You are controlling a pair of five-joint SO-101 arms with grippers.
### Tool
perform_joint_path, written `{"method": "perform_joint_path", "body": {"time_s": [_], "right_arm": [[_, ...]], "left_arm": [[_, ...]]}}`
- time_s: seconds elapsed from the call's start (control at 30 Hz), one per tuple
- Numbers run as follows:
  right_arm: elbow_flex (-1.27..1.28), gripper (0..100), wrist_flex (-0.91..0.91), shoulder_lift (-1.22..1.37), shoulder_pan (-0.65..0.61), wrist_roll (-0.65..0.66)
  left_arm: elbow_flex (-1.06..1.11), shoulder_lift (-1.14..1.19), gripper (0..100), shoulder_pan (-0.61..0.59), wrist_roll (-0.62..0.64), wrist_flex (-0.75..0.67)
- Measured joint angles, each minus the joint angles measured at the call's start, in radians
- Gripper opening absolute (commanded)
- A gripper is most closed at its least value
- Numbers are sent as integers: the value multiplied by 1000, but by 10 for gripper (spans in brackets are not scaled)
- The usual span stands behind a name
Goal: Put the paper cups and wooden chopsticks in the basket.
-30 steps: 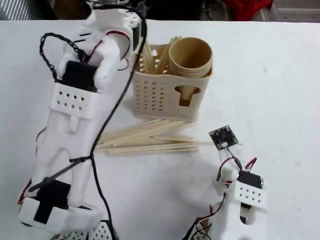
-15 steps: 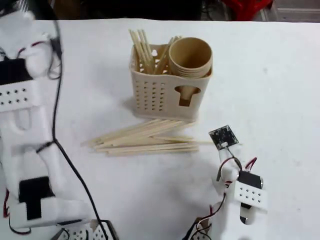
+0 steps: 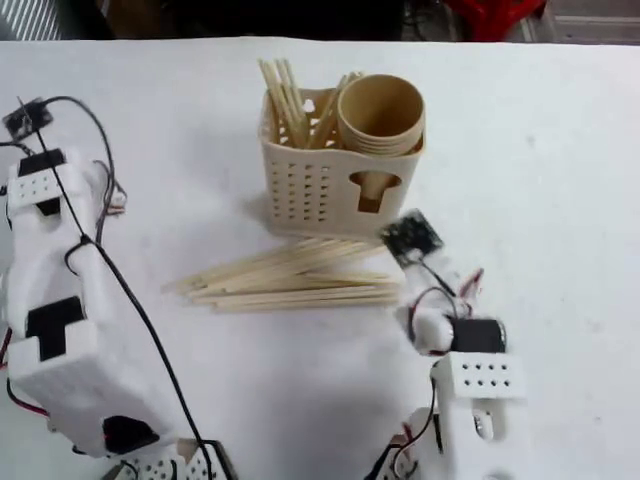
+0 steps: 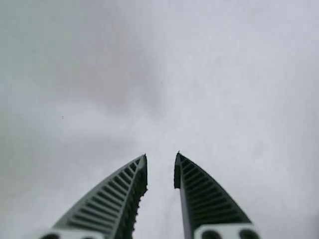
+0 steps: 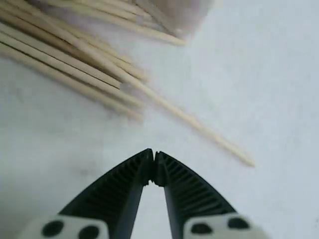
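Chopstick step: my right hand (image 5: 153, 167), closed and empty, faces the loose chopsticks (image 3: 300, 280); I'd open it next (left hand (image 4: 160, 164) slightly parted).

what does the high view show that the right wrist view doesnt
High view adds: the paper cups stacked in the basket, upright chopsticks beside them in it, and the left arm off at one side of the table.
Right wrist view adds: the right gripper up close, jaws shut with tips touching and nothing between them.
Both share: the loose chopsticks lying in a pile on the table; the high view places them in front of the basket.
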Motion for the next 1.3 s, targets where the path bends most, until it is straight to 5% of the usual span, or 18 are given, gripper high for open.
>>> {"method": "perform_joint_path", "body": {"time_s": [0.2,0.47,0.83,1.3], "right_arm": [[-233,161,227,0,-278,-31],[-376,238,241,236,-703,8],[-697,237,-6,796,-713,-60],[-730,237,-485,1166,-680,-157]], "left_arm": [[0,84,109,-3,8,-68],[0,101,109,-6,8,-75],[0,101,109,-6,8,-106],[0,101,109,-6,8,-112]]}}
